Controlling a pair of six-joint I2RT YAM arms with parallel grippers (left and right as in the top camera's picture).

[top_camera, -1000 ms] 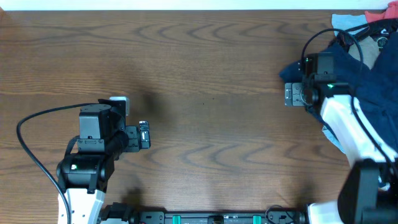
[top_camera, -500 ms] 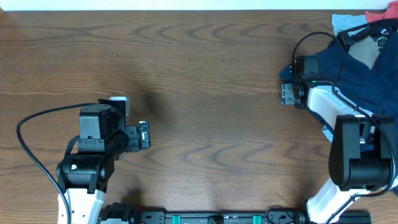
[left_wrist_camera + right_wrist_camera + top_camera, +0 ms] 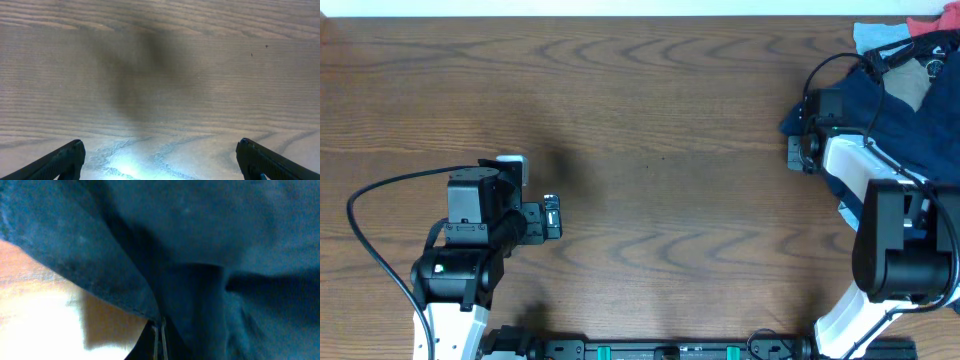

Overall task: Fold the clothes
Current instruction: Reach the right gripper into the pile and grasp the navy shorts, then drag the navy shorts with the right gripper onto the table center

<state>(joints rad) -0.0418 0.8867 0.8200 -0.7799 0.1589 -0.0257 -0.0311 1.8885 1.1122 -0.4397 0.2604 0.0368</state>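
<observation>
The clothes, dark navy shorts (image 3: 880, 115), lie bunched at the table's right edge, partly under my right arm. Their left corner (image 3: 792, 122) sticks out over the wood. My right gripper (image 3: 798, 152) sits at that corner. In the right wrist view its jaws (image 3: 159, 332) are pressed together on the fabric's hem, and navy cloth (image 3: 210, 240) fills most of the frame. My left gripper (image 3: 552, 216) hovers over bare wood at the left, far from the shorts. It is open, fingertips (image 3: 72, 152) wide apart with nothing between them.
A light blue cloth (image 3: 880, 36) and something red (image 3: 928, 22) lie at the back right corner. A beige patch (image 3: 910, 88) shows among the navy folds. A black cable (image 3: 365, 225) loops left of the left arm. Brown wood (image 3: 660, 130) spans the middle.
My right gripper has shut on the shorts' left corner and drawn slightly right. The right arm has come down over the cloth. The left arm has not moved.
</observation>
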